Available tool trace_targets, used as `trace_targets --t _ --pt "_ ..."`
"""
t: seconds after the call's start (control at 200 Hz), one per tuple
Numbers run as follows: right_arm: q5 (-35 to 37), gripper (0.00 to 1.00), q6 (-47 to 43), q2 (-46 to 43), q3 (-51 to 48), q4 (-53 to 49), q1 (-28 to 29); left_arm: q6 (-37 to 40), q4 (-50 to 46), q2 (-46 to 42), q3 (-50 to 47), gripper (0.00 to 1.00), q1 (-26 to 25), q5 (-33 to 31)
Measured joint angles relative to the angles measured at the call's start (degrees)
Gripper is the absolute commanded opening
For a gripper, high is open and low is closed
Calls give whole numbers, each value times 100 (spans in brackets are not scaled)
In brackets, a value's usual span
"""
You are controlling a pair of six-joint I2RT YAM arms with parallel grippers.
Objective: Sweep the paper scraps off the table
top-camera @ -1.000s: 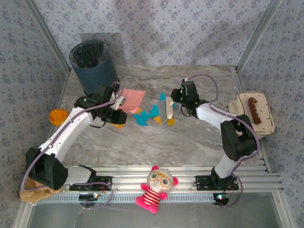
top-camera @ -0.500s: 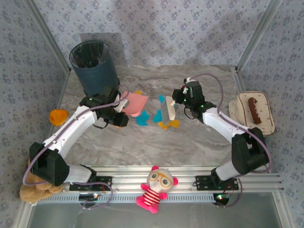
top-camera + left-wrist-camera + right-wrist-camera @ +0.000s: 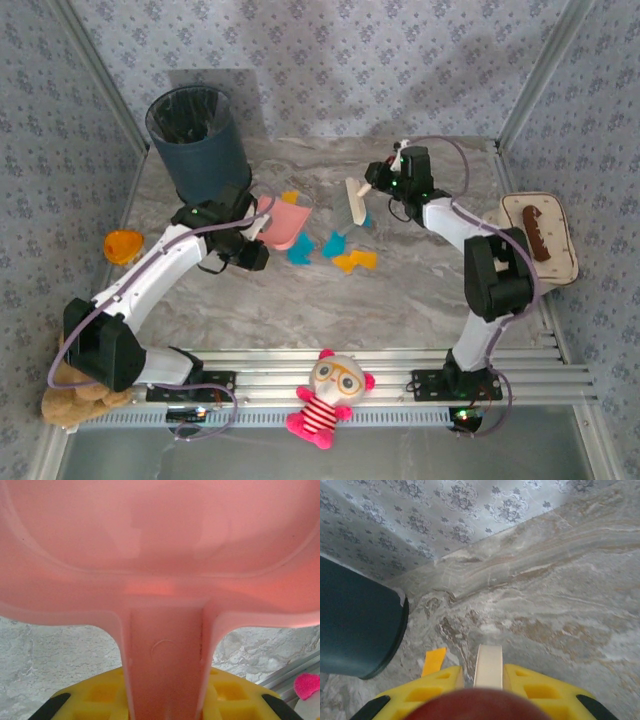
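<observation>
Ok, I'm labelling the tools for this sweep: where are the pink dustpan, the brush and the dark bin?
pink dustpan [image 3: 288, 224], top external view, on its flat pink pan.
brush [image 3: 354, 206], top external view, on its pale head.
dark bin [image 3: 205, 160], top external view, on its outer wall.

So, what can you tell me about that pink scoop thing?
The pink dustpan looks like smooth, slightly translucent plastic: a shallow, wide pan with a raised rim and a flat handle. The left claw is shut on the handle. It is held over the marble table, beside the dark bin, open edge toward the paper scraps.
</observation>
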Motion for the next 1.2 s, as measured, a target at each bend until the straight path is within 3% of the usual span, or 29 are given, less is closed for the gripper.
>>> trace_targets --t 0.215,0.57,1.199 --pt "20 0 286 546 376 131 -15 35 -13 0 -15 0 -37 -83" --pt "503 0 409 601 210 -61 -98 109 -35 52 -63 0 -181 -146" --pt "1104 0 332 -1016 -1390 -560 -55 256 -269 619 -39 0 -754 -367"
